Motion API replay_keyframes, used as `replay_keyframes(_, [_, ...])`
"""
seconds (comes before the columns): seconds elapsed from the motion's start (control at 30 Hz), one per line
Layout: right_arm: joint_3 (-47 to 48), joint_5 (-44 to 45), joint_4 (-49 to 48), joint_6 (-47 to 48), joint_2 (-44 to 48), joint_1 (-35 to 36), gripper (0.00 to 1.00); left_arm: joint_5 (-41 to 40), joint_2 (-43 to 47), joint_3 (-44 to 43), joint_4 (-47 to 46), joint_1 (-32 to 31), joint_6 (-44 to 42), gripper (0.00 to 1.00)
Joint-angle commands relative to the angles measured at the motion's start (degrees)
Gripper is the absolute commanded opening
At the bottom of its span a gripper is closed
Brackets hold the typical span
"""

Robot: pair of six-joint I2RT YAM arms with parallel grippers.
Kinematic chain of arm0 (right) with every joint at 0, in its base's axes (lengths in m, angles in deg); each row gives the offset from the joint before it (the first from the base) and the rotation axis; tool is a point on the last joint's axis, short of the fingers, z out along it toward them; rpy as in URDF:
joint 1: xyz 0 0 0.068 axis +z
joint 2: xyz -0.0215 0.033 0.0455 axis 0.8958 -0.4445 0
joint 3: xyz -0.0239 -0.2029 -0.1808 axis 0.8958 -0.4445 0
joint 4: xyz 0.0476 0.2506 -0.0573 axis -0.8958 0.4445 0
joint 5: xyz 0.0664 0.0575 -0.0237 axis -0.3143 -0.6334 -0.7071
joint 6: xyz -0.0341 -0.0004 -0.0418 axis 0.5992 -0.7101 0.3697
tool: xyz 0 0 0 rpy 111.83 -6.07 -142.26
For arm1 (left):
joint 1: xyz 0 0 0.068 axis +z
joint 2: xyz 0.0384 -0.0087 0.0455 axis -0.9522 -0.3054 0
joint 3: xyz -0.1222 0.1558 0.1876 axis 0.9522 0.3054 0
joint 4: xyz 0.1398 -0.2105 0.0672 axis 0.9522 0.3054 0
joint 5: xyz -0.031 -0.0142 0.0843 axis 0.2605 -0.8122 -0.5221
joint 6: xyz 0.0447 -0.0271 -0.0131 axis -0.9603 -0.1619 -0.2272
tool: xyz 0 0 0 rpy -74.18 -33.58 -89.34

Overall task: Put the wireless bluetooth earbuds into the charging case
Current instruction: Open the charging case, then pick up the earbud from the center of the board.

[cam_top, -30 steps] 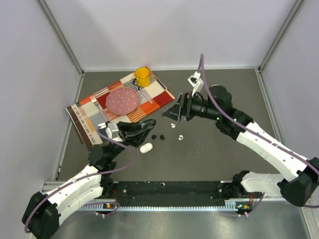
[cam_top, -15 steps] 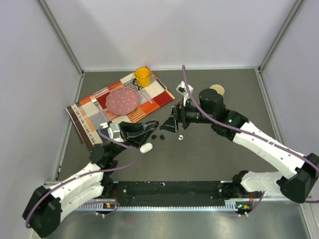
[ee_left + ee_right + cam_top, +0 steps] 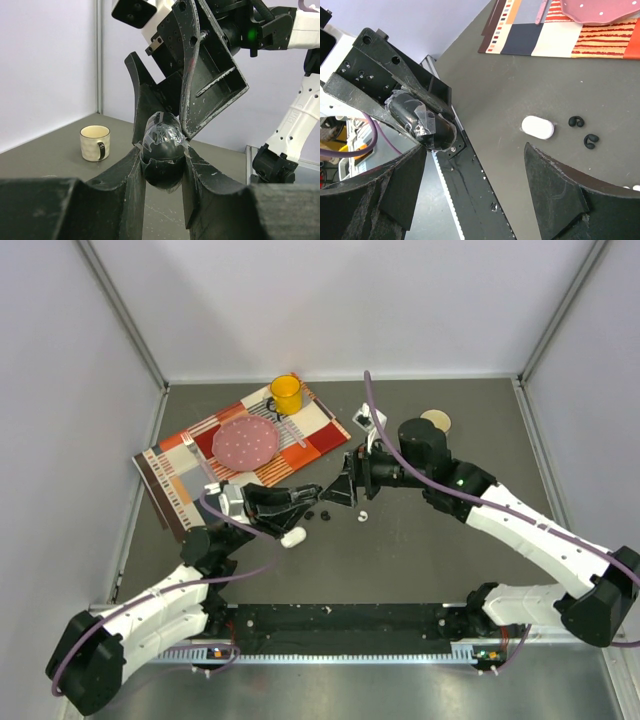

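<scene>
At left on the dark table [image 3: 400, 550], a striped mat [image 3: 170, 475] holds a pink plate [image 3: 245, 442] and a yellow mug [image 3: 286, 393]. Beside the mat, the left gripper [image 3: 300, 498] is clamped on a taped black case [image 3: 162, 147]. A white case [image 3: 293, 536] lies just below it. Next come two black earbuds [image 3: 310, 515], then a white earbud [image 3: 362, 515], all loose on the table. Near them the right gripper [image 3: 345, 486] has its fingers spread wide and holds nothing.
</scene>
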Motion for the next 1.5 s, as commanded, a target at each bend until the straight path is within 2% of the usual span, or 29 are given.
replay_keyframes(0.0, [1.9,0.9,-3.2,-1.0,-0.3,0.5,0.79,3.3,0.1,-2.9,-2.1,-0.2,0.9,0.00])
replay_keyframes(0.5, [-3.0,2.3,-15.0,-12.6,0.4,0.6,0.80,7.9,4.1,-2.5,3.4,-0.2,0.3,0.00])
replay_keyframes(0.77, [-3.9,3.9,-15.4,-13.4,1.3,0.4,0.80,7.2,5.1,-1.9,5.0,-0.2,-0.4,0.00])
replay_keyframes(1.1, [-2.8,6.8,-15.5,-11.2,4.9,-1.0,0.85,2.4,8.3,0.6,8.7,-0.2,-1.9,0.00])
replay_keyframes(1.3, [-3.6,11.4,-10.2,-11.2,6.2,-6.3,0.87,1.1,10.3,1.5,10.8,-0.2,-2.7,0.00])
replay_keyframes(1.47, [-5.3,12.3,-3.3,-12.6,5.5,-14.3,0.80,0.2,12.6,1.6,12.9,-0.2,-2.9,0.00])
